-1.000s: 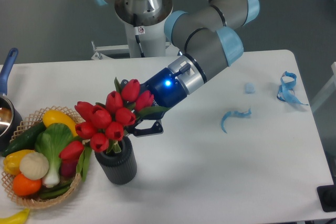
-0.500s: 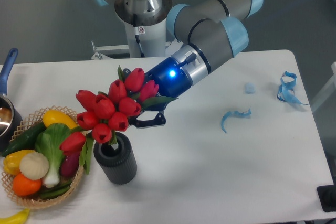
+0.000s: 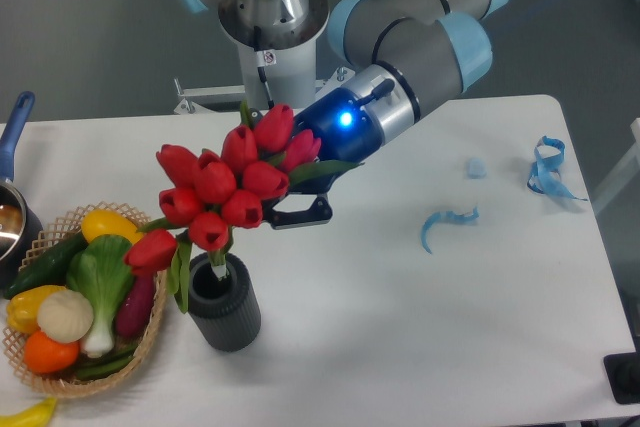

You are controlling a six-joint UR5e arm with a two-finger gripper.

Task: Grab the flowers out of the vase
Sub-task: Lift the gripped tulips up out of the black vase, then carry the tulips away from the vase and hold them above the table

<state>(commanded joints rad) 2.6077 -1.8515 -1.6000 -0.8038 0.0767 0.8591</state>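
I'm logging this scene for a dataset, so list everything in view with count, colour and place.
flowers: one bunch, red buds with green stems, raised above the vase, stem ends at its mouth
vase: one, dark grey, ribbed, front left of the table
table: one, white
wicker basket: one, tan, left of the vase, holding mixed vegetables
pot: one, metal with a blue handle, left edge
blue scraps: three, mid-right and far right of the table
black object: one, bottom right corner
gripper: one, black, behind the bunch, jaws partly hidden by the blooms
arm: one, grey with light blue joints
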